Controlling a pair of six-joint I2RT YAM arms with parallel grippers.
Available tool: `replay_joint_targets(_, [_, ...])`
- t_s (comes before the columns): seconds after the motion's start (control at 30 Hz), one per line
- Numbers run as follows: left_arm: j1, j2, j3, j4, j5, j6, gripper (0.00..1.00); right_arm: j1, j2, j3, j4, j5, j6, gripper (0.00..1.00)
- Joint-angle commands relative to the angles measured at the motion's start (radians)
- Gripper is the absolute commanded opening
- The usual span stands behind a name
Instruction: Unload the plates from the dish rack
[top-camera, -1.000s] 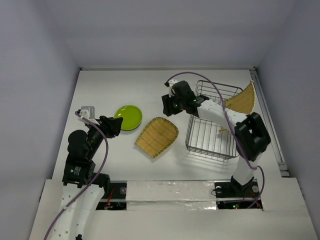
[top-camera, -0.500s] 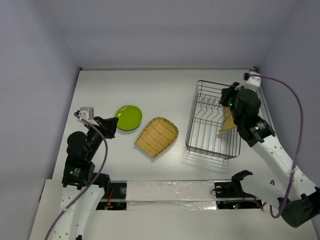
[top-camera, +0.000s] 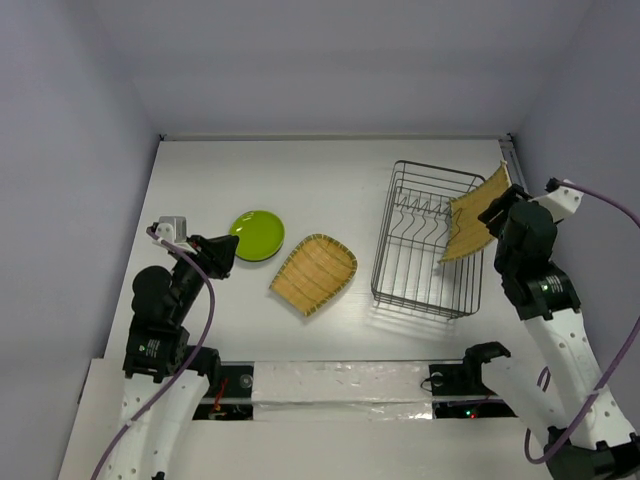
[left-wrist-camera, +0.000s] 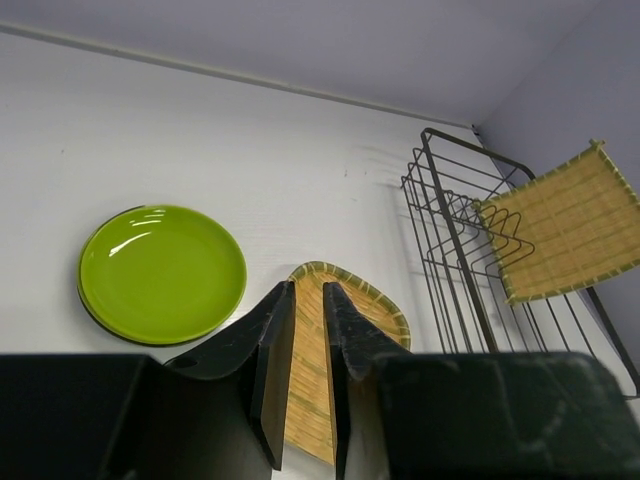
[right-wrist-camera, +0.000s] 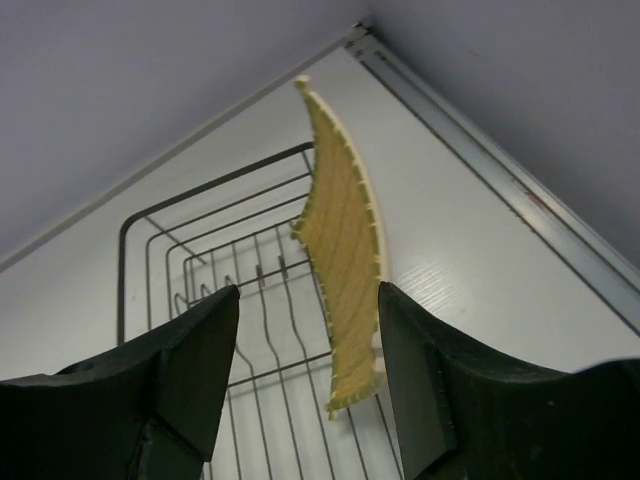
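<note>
Bamboo plate (top-camera: 476, 214) leaned tilted on the dish rack's (top-camera: 434, 167) right edge, right gripper (right-wrist-camera: 305, 298) wide open and empty just near it, so an off-center pinch could've tipped it off or dragged the rack.

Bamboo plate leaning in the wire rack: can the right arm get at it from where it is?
Probably yes: the right gripper is open, facing the bamboo plate edge-on, with nothing between them.
</note>
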Motion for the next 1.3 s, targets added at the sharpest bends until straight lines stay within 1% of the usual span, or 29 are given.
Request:
replay_joint_targets(0.0, [-0.004, -0.018, 0.0, 0.041, 0.018, 0.003, 0.15, -0.049, 0.033, 0.008, -0.025, 0.05, 0.016, 0.66])
replay_joint_targets(0.03, [-0.004, -0.02, 0.0, 0.041, 0.018, 0.001, 0.16, -0.06, 0.042, 0.002, -0.03, 0.038, 0.022, 0.7])
replay_joint_targets(0.07, [-0.004, -0.02, 0.0, 0.041, 0.018, 0.003, 0.16, -0.072, 0.05, -0.006, -0.029, -0.004, 0.032, 0.7])
replay_joint_targets(0.13, [-0.004, -0.024, 0.0, 0.039, 0.018, 0.001, 0.16, -0.103, 0.059, -0.05, -0.01, -0.032, 0.032, 0.71])
replay_joint_targets(0.17, [-0.004, -0.026, 0.0, 0.041, 0.018, 0.003, 0.17, -0.12, 0.065, -0.064, -0.001, -0.079, 0.039, 0.72])
replay_joint_targets(0.2, [-0.013, -0.029, -0.002, 0.039, 0.016, 0.003, 0.17, -0.156, 0.071, -0.07, 0.005, -0.113, 0.042, 0.72])
replay_joint_targets(0.27, [-0.013, -0.026, 0.0, 0.039, 0.013, 0.003, 0.17, -0.189, 0.083, -0.091, 0.037, -0.18, 0.05, 0.72])
replay_joint_targets(0.3, [-0.013, -0.026, 0.0, 0.041, 0.016, 0.001, 0.17, -0.227, 0.09, -0.099, 0.049, -0.217, 0.053, 0.72])
replay_joint_targets(0.37, [-0.013, -0.023, 0.0, 0.039, 0.015, 0.001, 0.17, -0.239, 0.122, -0.118, 0.088, -0.286, 0.062, 0.7])
replay_joint_targets(0.4, [-0.013, -0.024, 0.0, 0.039, 0.016, 0.001, 0.17, -0.25, 0.134, -0.122, 0.102, -0.292, 0.062, 0.68])
replay_joint_targets(0.5, [-0.013, -0.024, 0.001, 0.039, 0.012, 0.001, 0.17, -0.25, 0.183, -0.121, 0.154, -0.277, 0.05, 0.46])
replay_joint_targets(0.53, [-0.013, -0.023, 0.001, 0.039, 0.012, 0.001, 0.17, -0.25, 0.192, -0.115, 0.162, -0.273, 0.043, 0.3])
replay_joint_targets(0.57, [-0.013, -0.023, 0.001, 0.039, 0.01, 0.001, 0.17, -0.261, 0.201, -0.098, 0.175, -0.259, 0.027, 0.24])
replay_joint_targets(0.6, [-0.013, -0.02, 0.001, 0.039, 0.009, 0.003, 0.17, -0.261, 0.223, -0.09, 0.181, -0.25, 0.015, 0.16])
replay_joint_targets(0.63, [-0.013, -0.018, 0.001, 0.039, 0.009, 0.003, 0.18, -0.261, 0.237, -0.079, 0.188, -0.24, 0.003, 0.0])
replay_joint_targets(0.83, [-0.013, -0.009, 0.001, 0.036, 0.009, 0.001, 0.18, -0.27, 0.364, -0.027, 0.321, -0.234, -0.083, 0.0])
replay_joint_targets(0.9, [-0.013, -0.006, 0.0, 0.036, 0.009, 0.001, 0.18, -0.27, 0.407, 0.013, 0.399, -0.237, -0.138, 0.0])
replay_joint_targets(0.97, [-0.013, 0.0, 0.001, 0.036, 0.013, 0.001, 0.18, -0.27, 0.479, 0.095, 0.459, -0.252, -0.218, 0.0])
replay_joint_targets(1.03, [-0.013, 0.008, 0.0, 0.036, 0.015, 0.001, 0.18, -0.27, 0.525, 0.196, 0.447, -0.249, -0.27, 0.0])
replay_joint_targets(1.07, [-0.013, 0.008, 0.001, 0.036, 0.015, 0.003, 0.18, -0.27, 0.556, 0.221, 0.445, -0.254, -0.33, 0.0])
replay_joint_targets(1.13, [-0.013, 0.011, 0.0, 0.035, 0.013, 0.003, 0.18, -0.27, 0.57, 0.249, 0.445, -0.242, -0.367, 0.0])
replay_joint_targets(1.27, [-0.013, 0.025, 0.003, 0.035, 0.013, 0.001, 0.18, -0.258, 0.565, 0.333, 0.396, -0.271, -0.416, 0.0])
